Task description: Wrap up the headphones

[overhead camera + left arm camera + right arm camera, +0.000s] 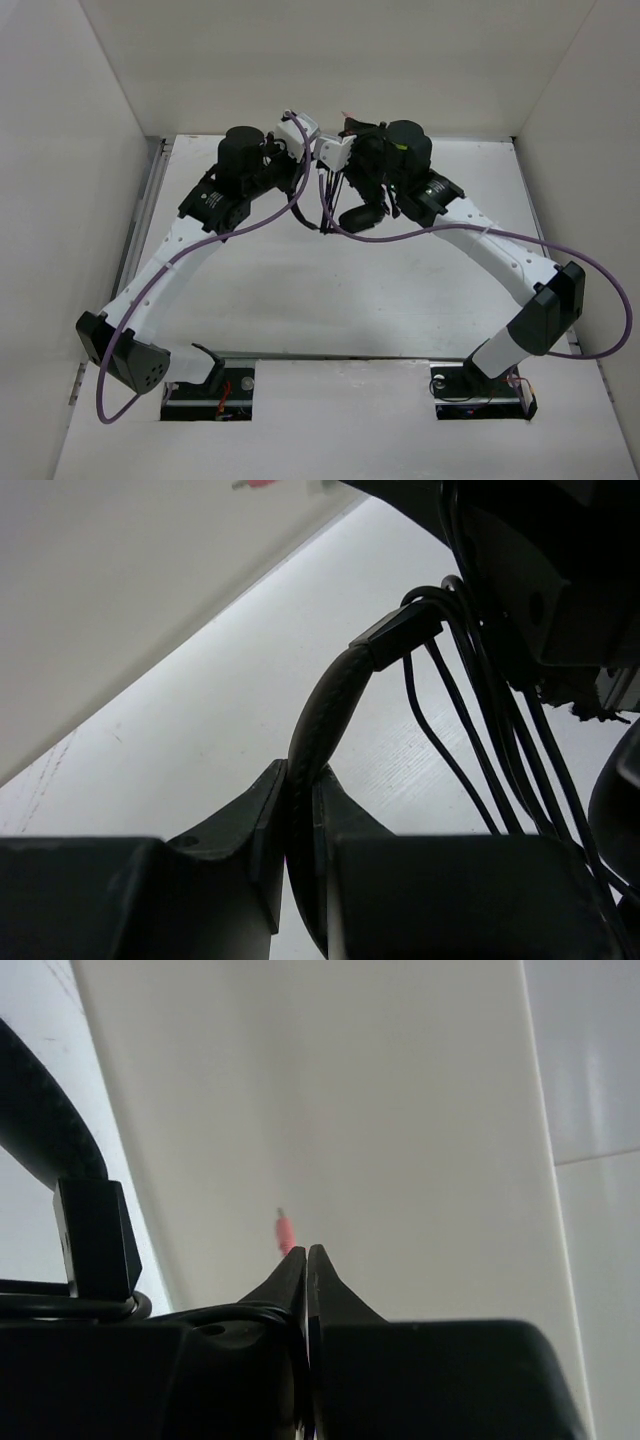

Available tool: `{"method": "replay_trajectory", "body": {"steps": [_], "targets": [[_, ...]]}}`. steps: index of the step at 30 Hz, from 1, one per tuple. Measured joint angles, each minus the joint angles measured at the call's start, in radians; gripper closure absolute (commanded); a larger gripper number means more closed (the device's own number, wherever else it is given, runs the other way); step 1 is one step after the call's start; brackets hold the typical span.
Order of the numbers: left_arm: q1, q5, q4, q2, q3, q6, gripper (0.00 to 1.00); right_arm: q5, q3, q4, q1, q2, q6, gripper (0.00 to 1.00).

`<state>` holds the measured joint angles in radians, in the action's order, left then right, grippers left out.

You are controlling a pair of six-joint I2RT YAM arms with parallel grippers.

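holds the headphones (362,213) aloft over the far desk (300,300), pinches the padded band (330,695) in the left pincer (300,810), clamps the thin cable (497,742) just behind its pink plug (286,1232) in the pressed-together right pincer (307,1260), and risks losing that plug or tangling the hanging loops if pulled apart sharply.

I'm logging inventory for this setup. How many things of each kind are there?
Headphones: 1
Robot arms: 2
Purple cables: 2
Total: 5
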<state>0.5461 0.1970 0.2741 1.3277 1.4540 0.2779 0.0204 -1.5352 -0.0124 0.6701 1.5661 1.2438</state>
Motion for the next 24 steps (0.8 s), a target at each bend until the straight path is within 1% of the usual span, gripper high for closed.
{"method": "replay_trajectory", "body": {"steps": [4,6,7,10,15,20,24], "targets": [[-0.001,0.035,0.011,0.000,0.003,-0.006,0.99,-0.049,-0.037,0.078,-0.027,0.001,-0.054,0.79],[-0.001,0.061,0.027,0.000,0.003,-0.005,0.99,-0.100,-0.069,0.146,-0.056,0.004,-0.098,0.75],[-0.001,0.073,0.038,0.000,0.003,-0.003,0.99,-0.106,-0.084,0.151,-0.071,0.005,-0.104,0.74],[-0.003,0.117,0.083,0.000,0.003,0.003,0.99,-0.200,-0.151,0.247,-0.135,0.012,-0.169,0.70],[-0.003,0.170,0.130,0.000,0.003,0.013,0.99,-0.369,-0.224,0.394,-0.220,0.013,-0.228,0.69],[-0.002,0.211,0.166,0.000,0.003,0.016,0.99,-0.505,-0.223,0.499,-0.259,0.023,-0.262,0.66],[0.000,0.235,0.190,0.000,0.003,0.016,0.99,-0.576,-0.208,0.533,-0.299,0.045,-0.277,0.64]]}}
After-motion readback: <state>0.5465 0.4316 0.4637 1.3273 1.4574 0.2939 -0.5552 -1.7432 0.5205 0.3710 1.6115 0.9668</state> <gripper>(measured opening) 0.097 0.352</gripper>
